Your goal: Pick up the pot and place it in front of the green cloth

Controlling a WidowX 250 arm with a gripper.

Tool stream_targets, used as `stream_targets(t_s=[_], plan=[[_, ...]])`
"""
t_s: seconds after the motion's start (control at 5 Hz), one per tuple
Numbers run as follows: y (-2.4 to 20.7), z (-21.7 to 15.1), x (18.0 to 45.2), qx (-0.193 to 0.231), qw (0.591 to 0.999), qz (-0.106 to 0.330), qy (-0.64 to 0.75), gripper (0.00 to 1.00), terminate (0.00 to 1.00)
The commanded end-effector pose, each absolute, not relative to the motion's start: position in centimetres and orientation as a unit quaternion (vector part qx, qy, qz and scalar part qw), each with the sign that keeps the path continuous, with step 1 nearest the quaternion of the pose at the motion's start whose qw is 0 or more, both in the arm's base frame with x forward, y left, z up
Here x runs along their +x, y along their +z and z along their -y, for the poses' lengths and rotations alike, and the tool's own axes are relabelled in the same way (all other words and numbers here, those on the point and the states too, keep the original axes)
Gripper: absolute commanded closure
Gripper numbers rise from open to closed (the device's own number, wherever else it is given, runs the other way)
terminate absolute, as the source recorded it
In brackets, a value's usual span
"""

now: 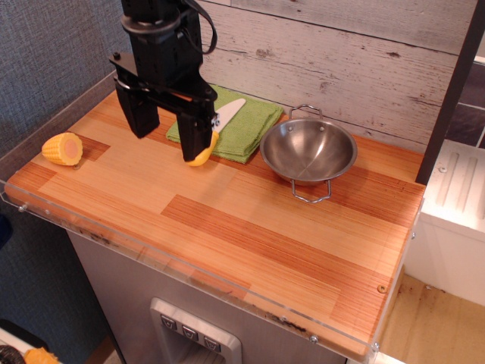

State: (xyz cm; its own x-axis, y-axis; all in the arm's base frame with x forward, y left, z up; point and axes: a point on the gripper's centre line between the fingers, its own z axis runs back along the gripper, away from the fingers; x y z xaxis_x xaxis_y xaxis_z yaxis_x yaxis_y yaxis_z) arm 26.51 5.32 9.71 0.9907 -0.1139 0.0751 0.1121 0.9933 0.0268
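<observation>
The shiny steel pot (308, 148) with two wire loop handles sits upright on the wooden counter, just right of the green cloth (241, 121). The cloth lies flat near the back wall with a yellow-handled white toy knife (216, 129) on its left part. My gripper (167, 146) hangs above the counter left of the cloth, well left of the pot. Its two black fingers are spread apart and hold nothing. The right finger (196, 135) hides part of the knife and the cloth's left edge.
A yellow corn piece (63, 149) lies at the counter's left end. The counter (250, 227) has a clear plastic rim along its front and right edges. A wood-plank wall stands behind; a dark post (455, 83) rises at the right.
</observation>
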Motion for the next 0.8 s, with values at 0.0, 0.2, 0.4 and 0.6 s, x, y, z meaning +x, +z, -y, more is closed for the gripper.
stream_targets(t_s=[0.0, 0.2, 0.4, 0.6], plan=[[8.5, -1.7, 31.7, 0.01, 0.995, 0.049, -0.083, 0.0, 0.0], [7.5, 1.7, 34.4, 0.02, 0.993, 0.044, -0.108, 0.0, 0.0], [6.7, 5.1, 36.3, 0.019, 0.989, 0.041, -0.138, 0.0, 0.0], [6.4, 7.2, 37.4, 0.023, 0.988, 0.046, -0.148, 0.0, 0.0]])
